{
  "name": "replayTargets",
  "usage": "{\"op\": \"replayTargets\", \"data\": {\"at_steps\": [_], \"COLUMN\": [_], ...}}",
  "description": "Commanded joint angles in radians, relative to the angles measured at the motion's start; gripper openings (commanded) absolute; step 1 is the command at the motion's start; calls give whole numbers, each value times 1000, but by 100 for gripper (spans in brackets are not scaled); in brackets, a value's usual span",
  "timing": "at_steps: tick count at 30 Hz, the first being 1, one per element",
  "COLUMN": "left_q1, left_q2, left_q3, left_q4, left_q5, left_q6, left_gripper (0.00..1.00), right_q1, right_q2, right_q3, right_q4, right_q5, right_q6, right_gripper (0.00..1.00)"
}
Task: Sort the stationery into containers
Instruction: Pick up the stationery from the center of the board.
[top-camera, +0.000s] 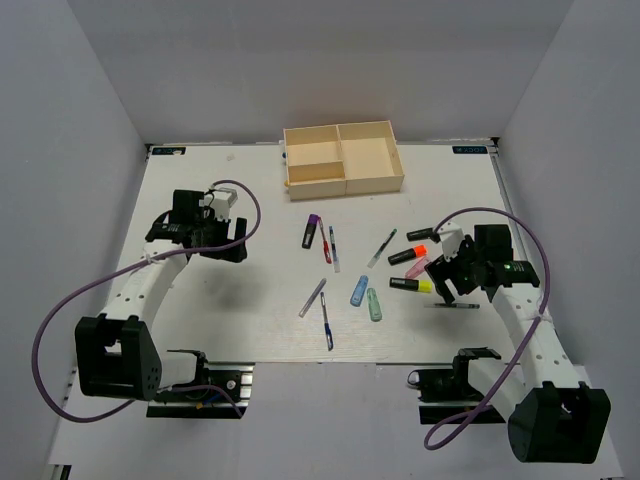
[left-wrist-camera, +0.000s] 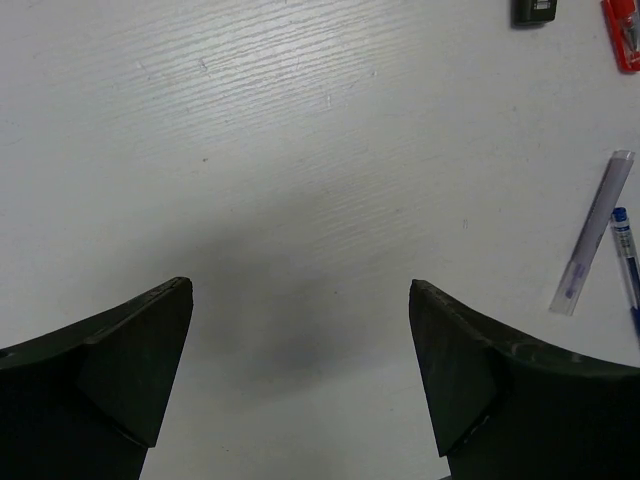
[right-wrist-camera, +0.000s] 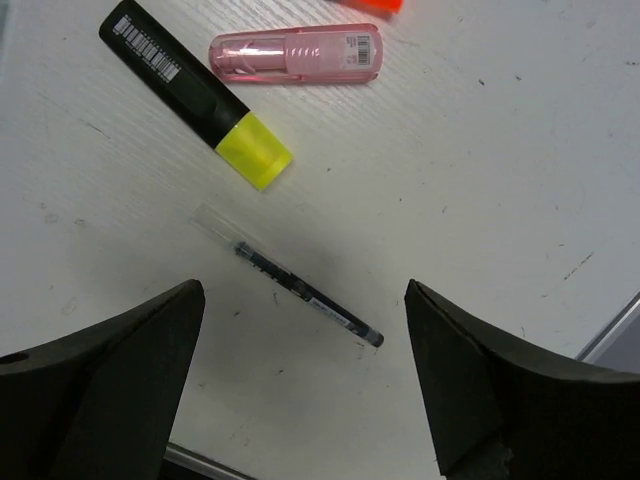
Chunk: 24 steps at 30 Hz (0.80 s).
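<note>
The stationery lies scattered on the white table. A purple-ended highlighter (top-camera: 311, 232), a red pen (top-camera: 326, 243), a clear pen (top-camera: 312, 297), a blue pen (top-camera: 327, 323), a pale blue piece (top-camera: 359, 290) and a pale green piece (top-camera: 374, 304) sit mid-table. Orange (top-camera: 418, 237), pink (top-camera: 415, 268) and yellow-ended (top-camera: 410, 285) highlighters lie at the right. My right gripper (right-wrist-camera: 305, 285) hangs open over a thin black pen (right-wrist-camera: 300, 290), the yellow-ended highlighter (right-wrist-camera: 195, 92) just beyond. My left gripper (left-wrist-camera: 300, 285) is open over bare table at the left. The cream tray (top-camera: 345, 185) stands at the back.
The table's near edge shows as a metal strip (right-wrist-camera: 200, 462) close under the right gripper. Purple cables (top-camera: 60, 320) loop beside both arms. White walls enclose the table on three sides. A clear pen (left-wrist-camera: 592, 232) and a blue pen (left-wrist-camera: 625, 255) lie to the right of the left gripper.
</note>
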Motion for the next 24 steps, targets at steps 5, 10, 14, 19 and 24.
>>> {"op": "replayTargets", "data": {"at_steps": [5, 10, 14, 19, 24], "left_q1": [-10, -10, -10, -10, -10], "left_q2": [-31, -22, -26, -2, 62], "left_q3": [25, 30, 29, 39, 65], "left_q4": [23, 79, 116, 121, 98], "left_q5": [-43, -127, -162, -178, -181], "left_q6": [3, -81, -115, -116, -116], "left_gripper": [98, 98, 98, 98, 98], "right_q1": [24, 134, 276, 427, 636], "right_q2": [-59, 35, 79, 147, 190], "right_q3": [123, 217, 237, 195, 125], "right_q4": [-43, -97, -46, 34, 102], "right_q5": [-189, -275, -242, -94, 62], "right_q6": [2, 60, 148, 175, 135], "right_gripper": [83, 76, 76, 73, 73]}}
